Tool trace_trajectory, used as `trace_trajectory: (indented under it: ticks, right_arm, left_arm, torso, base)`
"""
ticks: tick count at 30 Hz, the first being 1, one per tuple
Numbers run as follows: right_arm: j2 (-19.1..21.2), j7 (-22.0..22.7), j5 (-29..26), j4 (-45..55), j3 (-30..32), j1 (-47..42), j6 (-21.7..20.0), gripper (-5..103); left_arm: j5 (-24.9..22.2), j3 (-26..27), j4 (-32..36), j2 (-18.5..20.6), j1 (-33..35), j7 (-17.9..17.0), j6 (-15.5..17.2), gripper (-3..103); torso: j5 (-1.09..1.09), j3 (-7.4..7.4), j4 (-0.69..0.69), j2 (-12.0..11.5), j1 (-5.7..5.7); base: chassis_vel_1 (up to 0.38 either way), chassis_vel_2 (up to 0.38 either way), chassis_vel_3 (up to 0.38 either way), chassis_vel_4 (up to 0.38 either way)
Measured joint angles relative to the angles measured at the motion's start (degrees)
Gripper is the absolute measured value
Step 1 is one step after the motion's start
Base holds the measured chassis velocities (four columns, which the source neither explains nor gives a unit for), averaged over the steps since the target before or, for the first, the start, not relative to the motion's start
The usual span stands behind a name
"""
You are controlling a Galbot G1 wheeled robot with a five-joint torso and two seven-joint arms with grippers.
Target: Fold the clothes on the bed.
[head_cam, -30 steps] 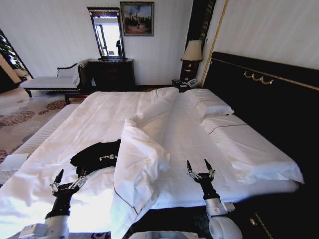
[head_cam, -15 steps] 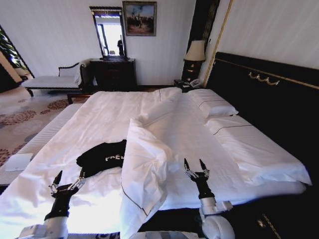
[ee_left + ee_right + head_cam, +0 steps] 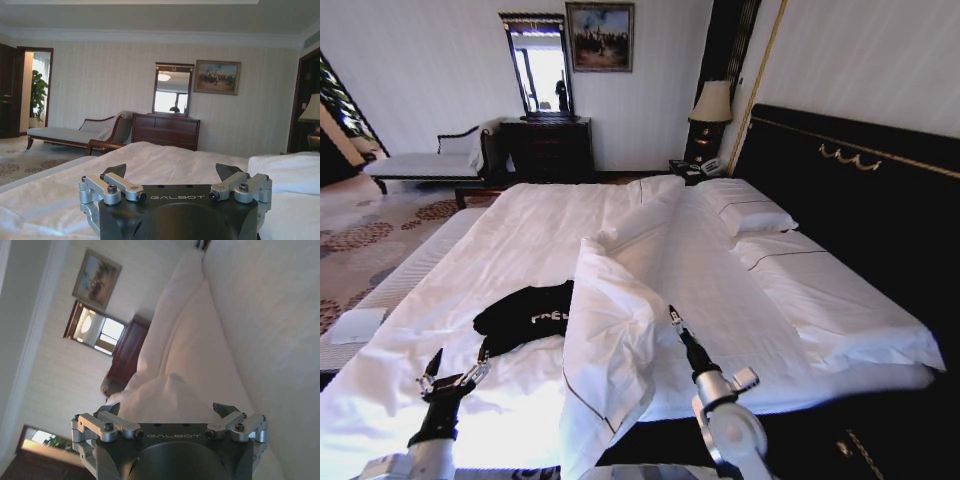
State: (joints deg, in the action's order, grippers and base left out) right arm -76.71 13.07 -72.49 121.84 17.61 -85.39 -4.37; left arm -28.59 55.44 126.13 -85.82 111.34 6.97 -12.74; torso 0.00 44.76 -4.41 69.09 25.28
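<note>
Plainly found the left hand (image 3: 458, 366) spread wide, fingers well apart, with nothing pinched between them. Saw it low over the near edge of the bed (image 3: 520, 225), above white sheet; could not tell whether it touched the sheet. Confirmed the same in the left wrist view: left hand (image 3: 172, 172) open, both dark fingertips apart, bare sheet beyond them.

Found the right hand (image 3: 673, 316) turned on its side, so that in the head view its fingers lined up one behind the other. Read its state from the right wrist view instead: right hand (image 3: 169, 412) spread, gripping nothing. Saw it pointed at the folded-back white duvet (image 3: 605, 320), close beside the fold; could not tell whether the tips touched the cloth. Saw the duvet's bulging fold (image 3: 165, 392) just ahead of those fingers in that wrist view.

Located the black T-shirt (image 3: 525, 312) just ahead of the left hand and a little toward the right hand, apart from both. Found it crumpled in a low heap on the sheet, white lettering partly showing, one edge against or under the duvet's fold. Noted that fold standing between the shirt and the right hand.

Farther off beyond the right hand, made out two white pillows (image 3: 752, 215) against the black headboard (image 3: 860, 190). Well beyond the left hand, past the far side of the bed, made out a dark dresser (image 3: 545, 148) with a mirror (image 3: 542, 70) over it.
</note>
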Motion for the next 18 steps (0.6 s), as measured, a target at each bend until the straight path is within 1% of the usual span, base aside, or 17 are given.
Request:
trace_trajectory:
  ticks: [3,4,7,8,12,13,14,15,18]
  right_arm:
    - [1.31,0.34,-2.86,-1.45,-1.53,3.72,-1.46,100]
    - [1.31,0.34,-2.86,-1.45,-1.53,3.72,-1.46,100]
    - [2.45,2.14,-4.83,-2.39,-3.49,6.98,-3.07,100]
    - [2.45,2.14,-4.83,-2.39,-3.49,6.98,-3.07,100]
    - [5.16,2.06,-5.82,-4.04,-6.36,10.17,-3.70,100]
    - [5.16,2.06,-5.82,-4.04,-6.36,10.17,-3.70,100]
    - [5.71,1.67,-6.13,-4.23,-6.79,10.68,-3.82,100]
    - [6.99,0.24,-6.84,-4.77,-7.71,11.91,-4.18,100]
    - [8.50,-2.43,-7.28,-6.24,-9.07,13.59,-4.61,100]
  left_arm:
    - [0.34,0.15,-0.71,0.02,0.14,-0.02,-0.06,100]
    - [0.34,0.15,-0.71,0.02,0.14,-0.02,-0.06,100]
    - [0.60,0.31,-1.33,0.16,0.04,-0.07,-0.06,100]
    - [0.60,0.31,-1.33,0.16,0.04,-0.07,-0.06,100]
    - [0.67,0.39,-1.56,0.38,-0.39,-0.12,0.34,100]
    - [0.67,0.39,-1.56,0.38,-0.39,-0.12,0.34,100]
    - [0.67,0.40,-1.67,0.41,-0.51,-0.15,0.46,100]
    - [0.73,0.37,-2.02,0.44,-0.77,-0.17,0.67,100]
    - [1.09,0.04,-2.59,0.38,-1.08,-0.20,0.79,100]
  torso:
    - [0.00,0.00,0.00,0.00,0.00]
    - [0.00,0.00,0.00,0.00,0.00]
    - [0.00,0.00,0.00,0.00,0.00]
    - [0.00,0.00,0.00,0.00,0.00]
    - [0.00,0.00,0.00,0.00,0.00]
    - [0.00,0.00,0.00,0.00,0.00]
    - [0.00,0.00,0.00,0.00,0.00]
    - [0.00,0.00,-0.01,0.00,0.00]
    - [0.00,0.01,-0.01,0.00,0.01]
  base:
    - [0.000,0.000,0.000,0.000]
    - [0.000,0.000,0.000,0.000]
    - [0.000,0.000,0.000,0.000]
    - [0.000,0.000,0.000,0.000]
    - [0.000,0.000,0.000,0.000]
    - [0.000,0.000,0.000,0.000]
    - [0.000,0.000,0.000,0.000]
    - [0.000,0.000,0.000,0.000]
    - [0.000,0.000,0.000,0.000]
